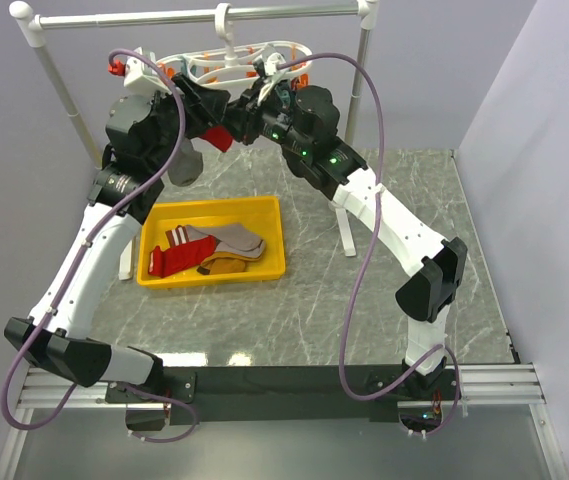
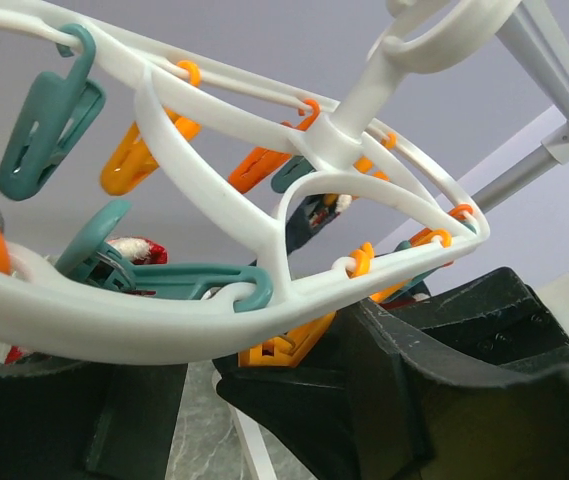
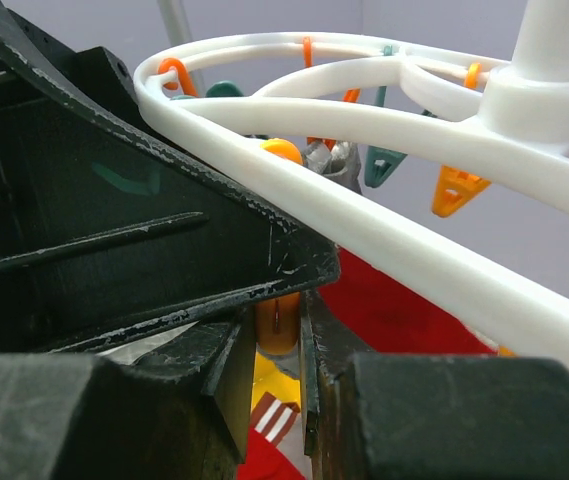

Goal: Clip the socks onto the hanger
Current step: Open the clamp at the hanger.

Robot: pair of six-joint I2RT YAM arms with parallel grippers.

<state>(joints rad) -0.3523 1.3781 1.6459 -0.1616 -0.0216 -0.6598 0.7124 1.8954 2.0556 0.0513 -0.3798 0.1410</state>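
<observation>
Top external view: left arm (image 1: 84,260) and right arm (image 1: 394,215) are both up, heads together at the back.
Table (image 1: 404,290): grey marbled top, the arms' bases at its near edge.
Stand (image 1: 194,17): white rail on two poles across the back.
Hanger (image 1: 232,60): white oval ring hooked on the middle of the rail and fringed with orange and teal pegs. Both grippers crowd right up against it from below.
Tray (image 1: 214,277): yellow, down on the left half of the table, well apart from the hanger, with three socks in it.
Left gripper (image 1: 212,108): at the left side of the ring. Its wrist view is packed with black fingers and white plastic, but the jaws are well open and hold nothing yet; I cannot tell whether they are moving.
Right gripper (image 3: 280,350): close by the left one, jaws narrow, nipped on an orange peg (image 3: 278,315) just under the ring.
Upper red sock (image 1: 219,138): up between the two grippers, just under the hanger. I cannot tell what holds it.
Lower red sock (image 1: 169,255): white-striped cuff, at the left end of the tray.
Grey sock (image 1: 226,238): across the middle of the tray, touching the red one.
Mustard sock (image 1: 226,265): at the front of the tray, touching the grey one.
Teal peg (image 2: 44,120): dangles off the ring in the left wrist view.
</observation>
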